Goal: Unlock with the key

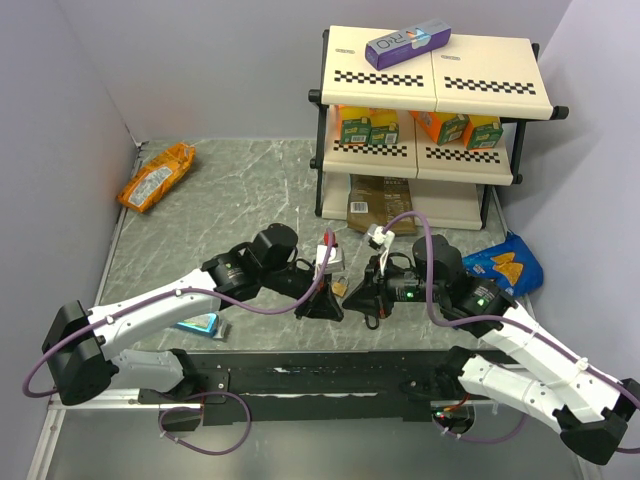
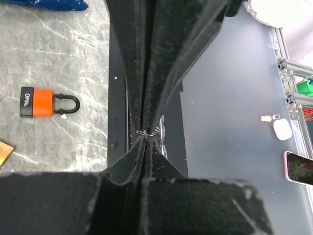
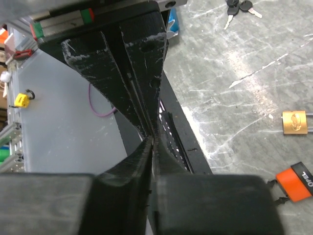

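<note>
Grey marbled table [image 1: 250,190], walled on 3 sides.

Item 1: key [image 3: 239,7] — a bunch with black heads, lying loose on the table. It was well apart from both locks and held by neither arm; pick-up judged not yet done.

Item 2: brass lock [image 3: 295,122] and orange lock [image 2: 43,102], flat and near each other, the orange shackle seated. Both lay within reach of both arms, probably so 1 could steady a lock while the other turned the key.

Left gripper [image 1: 321,300]: clenched; a thin wire loop [image 2: 149,131] showed at the seam, its nature unclear.

Right gripper [image 1: 366,294]: fingers nearly together, nothing seen between them — whether fully clenched could not be told.
</note>
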Robot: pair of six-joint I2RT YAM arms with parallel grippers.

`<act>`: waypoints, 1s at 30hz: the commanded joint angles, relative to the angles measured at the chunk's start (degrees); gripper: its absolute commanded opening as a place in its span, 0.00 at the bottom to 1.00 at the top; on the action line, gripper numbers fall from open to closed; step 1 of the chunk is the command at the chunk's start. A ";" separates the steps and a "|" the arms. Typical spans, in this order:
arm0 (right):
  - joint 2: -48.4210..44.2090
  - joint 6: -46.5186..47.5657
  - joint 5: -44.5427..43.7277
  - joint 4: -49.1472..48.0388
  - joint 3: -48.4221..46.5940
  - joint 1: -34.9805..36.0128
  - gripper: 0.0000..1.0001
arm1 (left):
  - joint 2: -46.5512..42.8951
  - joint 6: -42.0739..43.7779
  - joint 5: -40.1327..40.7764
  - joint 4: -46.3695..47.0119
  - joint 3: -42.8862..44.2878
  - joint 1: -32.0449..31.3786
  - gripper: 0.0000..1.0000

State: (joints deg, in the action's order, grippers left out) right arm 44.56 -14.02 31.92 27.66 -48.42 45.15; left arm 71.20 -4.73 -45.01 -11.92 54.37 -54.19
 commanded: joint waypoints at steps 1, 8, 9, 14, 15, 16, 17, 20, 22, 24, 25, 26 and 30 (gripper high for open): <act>-0.26 -0.04 -0.37 -1.29 1.23 0.73 0.02 | -0.80 -0.01 0.54 2.87 1.97 0.23 0.01; -1.13 -1.97 -1.51 -5.51 4.03 0.65 0.00 | -2.99 -1.68 2.65 5.42 0.91 1.46 0.01; -1.31 -2.32 -3.43 -5.95 4.21 0.73 0.00 | -3.26 -1.94 3.52 5.85 0.83 1.89 0.01; -3.42 -4.08 -12.22 -7.97 5.97 0.73 0.00 | -5.27 -3.53 4.50 6.91 0.13 4.35 0.46; -3.94 -4.78 -13.71 -8.49 6.23 0.73 0.00 | -5.63 -3.70 4.58 7.17 -0.14 5.49 0.66; -5.17 -5.05 -16.60 -10.15 6.85 0.65 0.00 | -6.15 -3.88 5.37 6.74 -0.40 5.94 0.72; -5.79 -5.40 -17.85 -11.13 7.29 0.65 0.00 | -7.20 -3.88 5.81 6.39 -0.84 6.38 0.76; -8.25 -6.46 -21.46 -17.08 9.39 0.65 0.00 | -10.54 -6.07 7.04 8.13 -3.11 9.27 0.88; -9.39 -6.63 -22.51 -23.14 10.97 0.65 0.00 | -12.65 -10.97 8.09 11.47 -4.62 10.42 0.89; -10.01 -6.81 -22.87 -27.38 12.03 0.65 0.00 | -16.17 -15.11 11.95 17.97 -6.90 10.86 0.89; -10.45 -6.98 -22.70 -30.62 13.08 0.65 0.00 | -17.40 -20.35 14.32 20.42 -7.87 10.95 0.89; -10.63 -7.16 -22.26 -33.52 13.53 0.65 0.00 | -19.41 -23.28 20.26 23.84 -10.49 10.87 0.89; -11.07 -9.27 -20.76 -49.60 16.60 0.65 0.00 | -22.77 -38.92 29.97 44.37 -17.79 10.78 0.87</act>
State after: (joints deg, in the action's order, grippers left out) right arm 35.00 -20.80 11.20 -1.43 -33.91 45.41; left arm 51.35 -26.20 -27.51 9.47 41.95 -43.48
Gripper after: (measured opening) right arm 0.007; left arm 0.882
